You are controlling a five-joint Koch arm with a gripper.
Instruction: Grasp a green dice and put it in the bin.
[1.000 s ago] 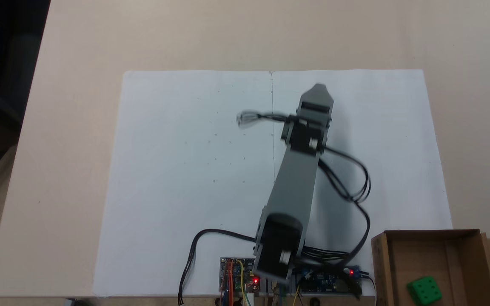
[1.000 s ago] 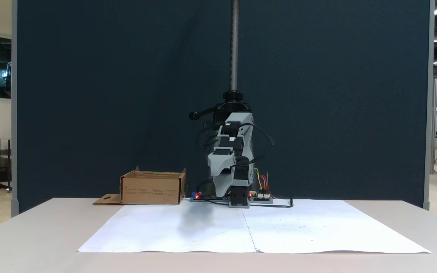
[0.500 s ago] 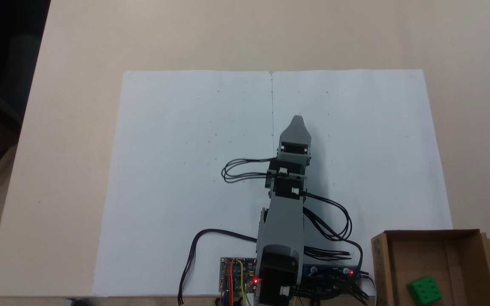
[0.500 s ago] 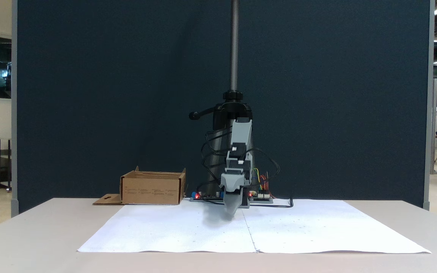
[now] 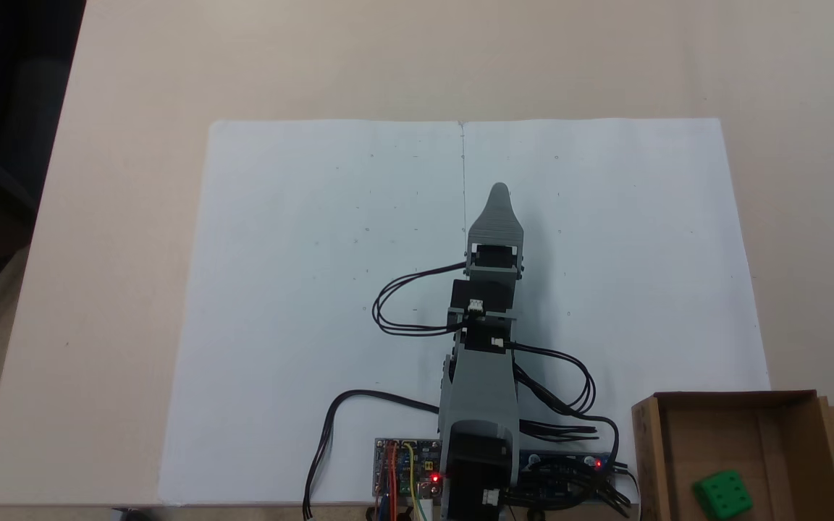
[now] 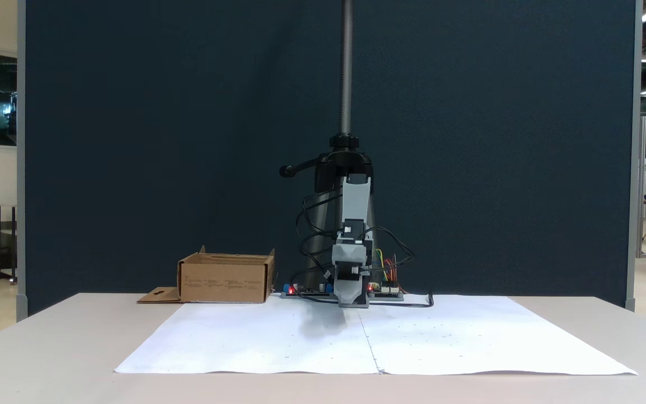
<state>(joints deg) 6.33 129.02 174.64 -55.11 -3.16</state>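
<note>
from my side the task looks done: the green dice lies inside the bin at the lower right of the frame, and the gripper over the white paper holds nothing, though i cannot tell if it is closed.

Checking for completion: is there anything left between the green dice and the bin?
No. The green dice already lies inside the bin, on its floor. The gripper is apart from it, over the white paper.

You look straight down in one fixed view and level from the front in another, both sharing the white paper and arm.
</note>
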